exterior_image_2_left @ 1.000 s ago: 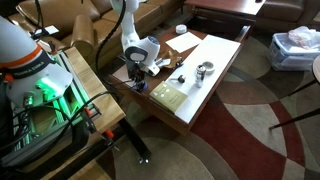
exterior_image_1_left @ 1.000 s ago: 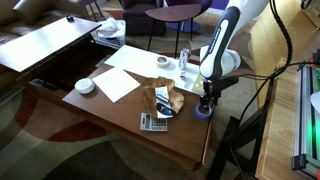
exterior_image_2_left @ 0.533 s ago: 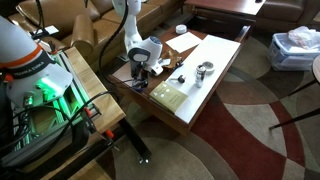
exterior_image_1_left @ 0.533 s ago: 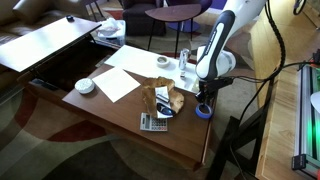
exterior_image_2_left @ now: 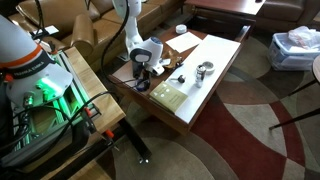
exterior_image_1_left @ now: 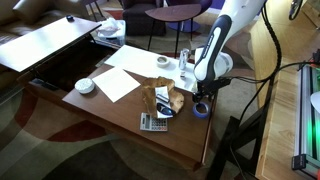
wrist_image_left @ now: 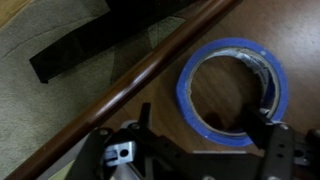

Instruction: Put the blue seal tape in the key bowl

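Starting at the left in an exterior view, we have the white bowl (exterior_image_1_left: 85, 86) on the table (exterior_image_1_left: 110, 118) with a sheet of paper (exterior_image_1_left: 118, 83) just beside it. Then comes the key bowl (exterior_image_1_left: 163, 98), tan and lumpy, in the middle. Further right, close to the table's edge, there's the blue seal tape (exterior_image_1_left: 202, 111), well apart from the key bowl, with the gripper (exterior_image_1_left: 204, 99) right above it.

The tape lies flat on the wood with its hole facing straight up. It's a round ring, so we can give it no long axis and no heading.

Compared with a second ago, the arm has leaned a little toward the table's middle and the gripper has shifted slightly with it. The tape sits by the same edge, and it hasn't left the wood.

Over to the wrist view, again left to right: carpet (wrist_image_left: 40, 120), the table's rounded edge running diagonally, then the gripper (wrist_image_left: 203, 118) low in the picture. Its jaws are spread wide, with nothing pinched. One of the fingers (wrist_image_left: 268, 135) stands at the ring's right rim, and the other stands clear of its left rim with bare wood between. The tape (wrist_image_left: 232, 45) lies between and just beyond them.
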You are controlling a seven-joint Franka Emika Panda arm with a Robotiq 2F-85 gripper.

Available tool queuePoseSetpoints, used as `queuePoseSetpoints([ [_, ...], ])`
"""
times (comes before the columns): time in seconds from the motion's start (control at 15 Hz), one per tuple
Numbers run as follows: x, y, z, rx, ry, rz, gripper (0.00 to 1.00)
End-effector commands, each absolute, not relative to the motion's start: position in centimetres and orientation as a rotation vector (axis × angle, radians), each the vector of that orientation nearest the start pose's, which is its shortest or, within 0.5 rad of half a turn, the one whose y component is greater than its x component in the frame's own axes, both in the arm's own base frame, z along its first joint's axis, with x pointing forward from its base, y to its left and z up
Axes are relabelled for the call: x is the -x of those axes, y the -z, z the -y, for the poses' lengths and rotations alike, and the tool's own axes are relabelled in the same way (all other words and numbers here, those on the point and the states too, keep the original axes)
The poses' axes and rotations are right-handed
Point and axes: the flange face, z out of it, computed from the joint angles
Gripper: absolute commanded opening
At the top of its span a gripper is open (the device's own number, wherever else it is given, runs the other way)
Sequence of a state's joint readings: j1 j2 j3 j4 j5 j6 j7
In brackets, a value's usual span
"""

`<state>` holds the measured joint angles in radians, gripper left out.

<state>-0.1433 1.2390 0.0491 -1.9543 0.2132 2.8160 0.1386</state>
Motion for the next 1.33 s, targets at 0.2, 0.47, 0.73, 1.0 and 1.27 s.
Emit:
queuePoseSetpoints([
  [0.2,-42.7,17.9,4.6,2.927,-0.647,-0.677,0.4],
  [0.47,-42.8,16.3,4.2,2.905,-0.638,-0.658,0.08],
  [0.73,-42.4,12.5,3.2,2.924,-0.651,-0.596,0.03],
  [1.0,-41.0,6.5,3.3,3.031,-0.549,-0.746,0.03],
  [1.27,-44.5,2.7,-0.7,3.013,-0.263,-0.653,0.03],
])
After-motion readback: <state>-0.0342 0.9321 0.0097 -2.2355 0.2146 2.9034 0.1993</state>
